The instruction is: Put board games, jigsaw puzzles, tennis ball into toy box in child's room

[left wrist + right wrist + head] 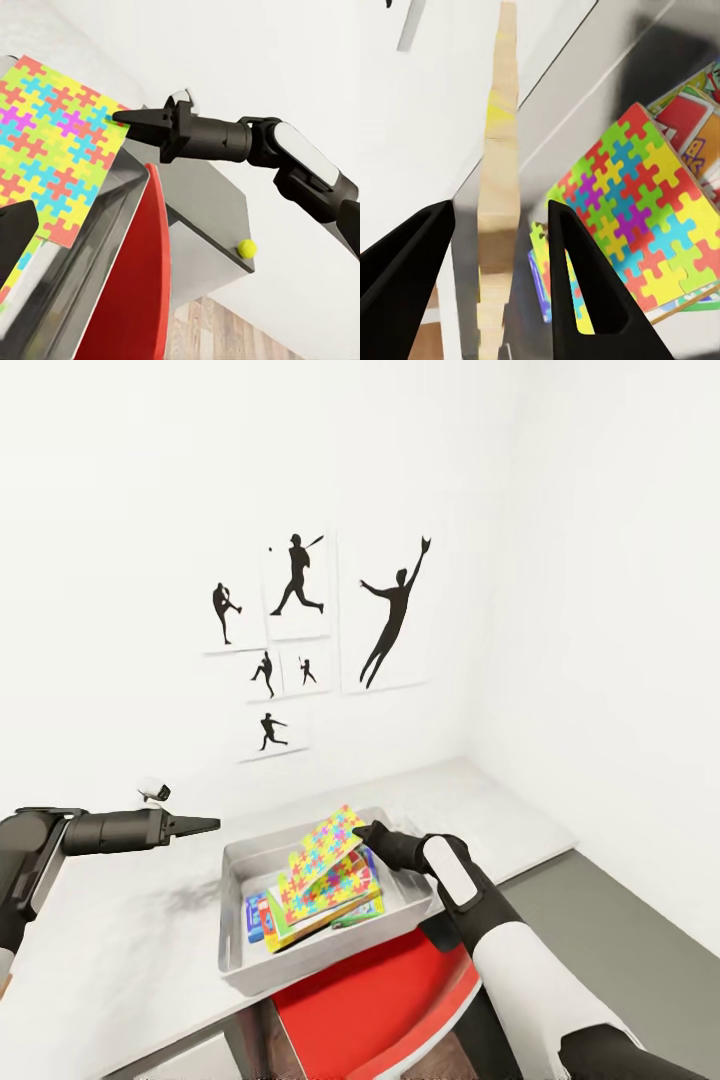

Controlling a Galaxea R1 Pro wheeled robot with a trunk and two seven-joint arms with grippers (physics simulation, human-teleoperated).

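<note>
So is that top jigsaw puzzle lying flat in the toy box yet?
No, tilted. The top jigsaw puzzle leans with one edge raised at the right gripper, its lower edge on the pile inside the toy box.

A tilted jigsaw puzzle (325, 850) stands between the right gripper's (358, 830) fingers, blocking the toy box (240, 952) interior beneath them.

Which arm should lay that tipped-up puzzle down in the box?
Right. The right gripper straddles the tilted jigsaw puzzle's top edge over the toy box; the left gripper hovers off to the side above the table.
</note>
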